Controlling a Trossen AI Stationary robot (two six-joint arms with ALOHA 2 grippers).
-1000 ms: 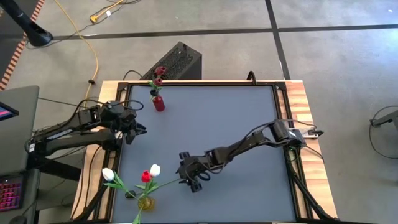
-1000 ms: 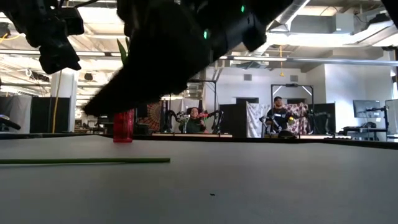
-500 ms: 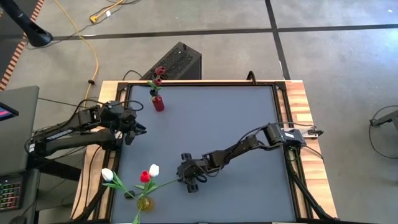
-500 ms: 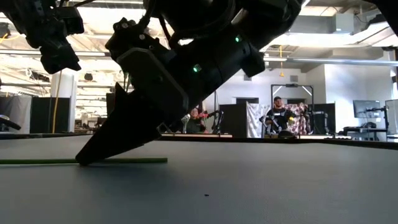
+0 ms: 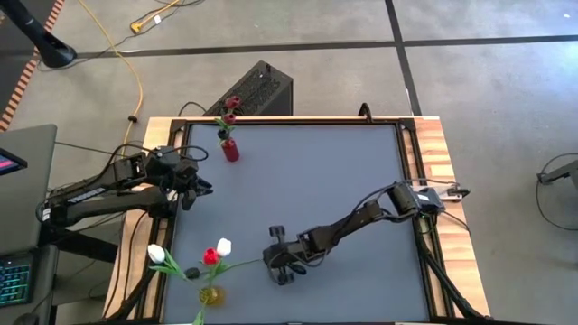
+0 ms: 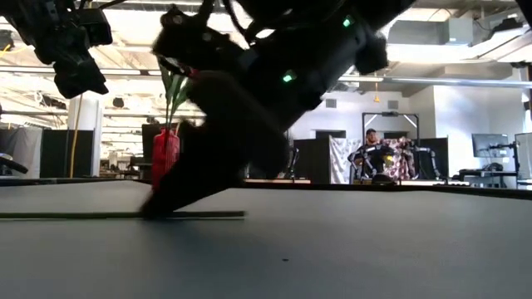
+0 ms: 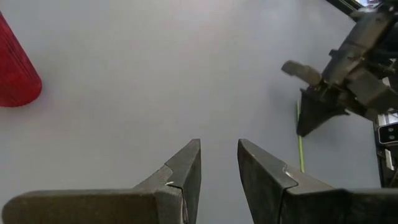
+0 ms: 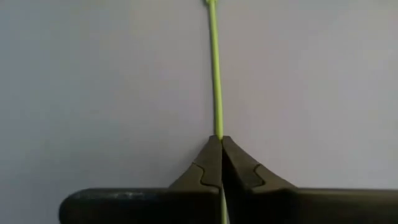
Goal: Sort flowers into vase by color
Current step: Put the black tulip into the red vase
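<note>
I am looking down at the table and seeing my right gripper sitting low near the front edge, left of centre, its fingers pinched tight on the thin green stem of one of the flowers. That stem is lying flat on the table, running from the fingertips toward the front left corner, where red and white heads are clustering beside a small yellow vase right at the front edge. Which head belongs to the pinched stem I cannot tell. My left gripper is hanging near the left edge, well apart from the flowers, its fingers standing narrowly parted with nothing between them. A red vase is standing near the back left corner with dark red flowers in it; in the left wrist view it is cut off at the frame's edge. In the low view the right arm is filling most of the middle and partly hiding the red vase behind it, and only a strip of the stem is showing on the table. Beyond the table, people are far off in the room.
</note>
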